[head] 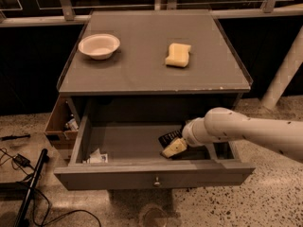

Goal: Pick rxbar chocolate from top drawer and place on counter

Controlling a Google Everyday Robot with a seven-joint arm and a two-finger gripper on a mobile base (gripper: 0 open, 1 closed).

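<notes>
The top drawer (118,178) is pulled open below the counter (142,72). The rxbar chocolate (168,137) is a small black bar lying on the drawer floor at the right, partly covered by my gripper. My gripper (173,147) reaches in from the right on a white arm (246,131). Its pale tip is down inside the drawer, right at the near end of the bar. I cannot tell whether it touches the bar.
A white bowl (99,46) and a yellow sponge (178,55) sit on the counter. A white paper scrap (97,157) lies in the drawer's left front corner. A brown cardboard box (57,125) stands at the left, with cables (21,174) on the floor and a white pole (284,74) at the right.
</notes>
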